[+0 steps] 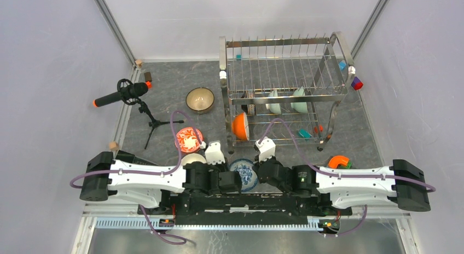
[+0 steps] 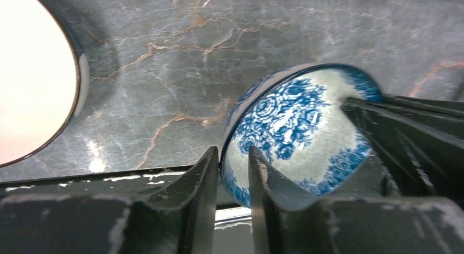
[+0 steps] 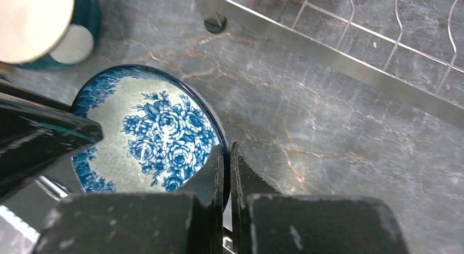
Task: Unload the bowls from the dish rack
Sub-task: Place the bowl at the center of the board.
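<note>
Both arms are folded in close to their bases, and between them is the blue-and-white bowl (image 1: 247, 175), low over the grey marble table (image 1: 175, 79) just in front of the dish rack (image 1: 284, 62). Whether it rests on the table, I cannot tell.

Right gripper (image 3: 227, 151): its fingers are pressed together on the bowl's dark rim, a firm pinch at the edge; the rose pattern fills the bowl beside it.

Left gripper (image 2: 234, 155): its jaws are slightly apart, astride the opposite rim. 1 finger is outside the wall and 1 inside, with a sliver of glaze showing between, so it looks loose rather than clamped.

In the rack, 1 orange bowl (image 1: 239, 126) stands on edge at the left end of the lower tier; 2 pale green bowls (image 1: 298, 99) stand on edge further in.

Out on the table are the tan bowl (image 1: 199, 99), the red patterned bowl (image 1: 189, 139) nearer the arms, and a white bowl (image 1: 191, 158) just beside the left gripper. A microphone (image 1: 121, 93) on its tripod stands at the far left.
</note>
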Motion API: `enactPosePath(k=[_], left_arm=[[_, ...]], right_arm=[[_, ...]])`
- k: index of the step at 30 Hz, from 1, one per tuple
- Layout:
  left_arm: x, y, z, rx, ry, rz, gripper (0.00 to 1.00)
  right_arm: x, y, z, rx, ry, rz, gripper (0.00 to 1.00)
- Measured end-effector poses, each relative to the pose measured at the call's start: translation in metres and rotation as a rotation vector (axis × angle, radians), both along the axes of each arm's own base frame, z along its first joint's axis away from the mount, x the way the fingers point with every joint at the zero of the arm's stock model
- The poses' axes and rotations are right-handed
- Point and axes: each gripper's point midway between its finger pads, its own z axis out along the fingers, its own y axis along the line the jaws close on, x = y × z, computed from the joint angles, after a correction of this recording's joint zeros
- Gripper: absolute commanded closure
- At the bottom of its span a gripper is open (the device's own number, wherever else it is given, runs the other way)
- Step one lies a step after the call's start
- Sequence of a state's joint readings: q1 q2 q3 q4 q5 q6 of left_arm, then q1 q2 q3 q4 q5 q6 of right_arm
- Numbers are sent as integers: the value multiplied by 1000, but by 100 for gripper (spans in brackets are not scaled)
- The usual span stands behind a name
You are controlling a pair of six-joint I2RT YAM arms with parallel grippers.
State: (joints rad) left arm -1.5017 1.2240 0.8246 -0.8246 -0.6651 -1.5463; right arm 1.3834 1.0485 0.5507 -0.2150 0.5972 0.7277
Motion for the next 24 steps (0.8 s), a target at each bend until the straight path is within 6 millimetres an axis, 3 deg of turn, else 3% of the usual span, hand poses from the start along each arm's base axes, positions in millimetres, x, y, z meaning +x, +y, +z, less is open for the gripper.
enactPosePath(k=[6, 11, 18, 24], left_arm=[[2, -11, 17, -98, -19, 1, 38], [2, -14, 24, -127, -23, -2, 19], [6, -10, 48, -186, -71, -30, 13], [21, 5, 73, -197, -189, -29, 10]], right_arm=[[-3, -20, -14, -130, -6, 33, 100], [-4, -34, -12, -180, -17, 51, 100], [1, -73, 11, -250, -73, 12, 100], [9, -98, 39, -281, -128, -48, 100]])
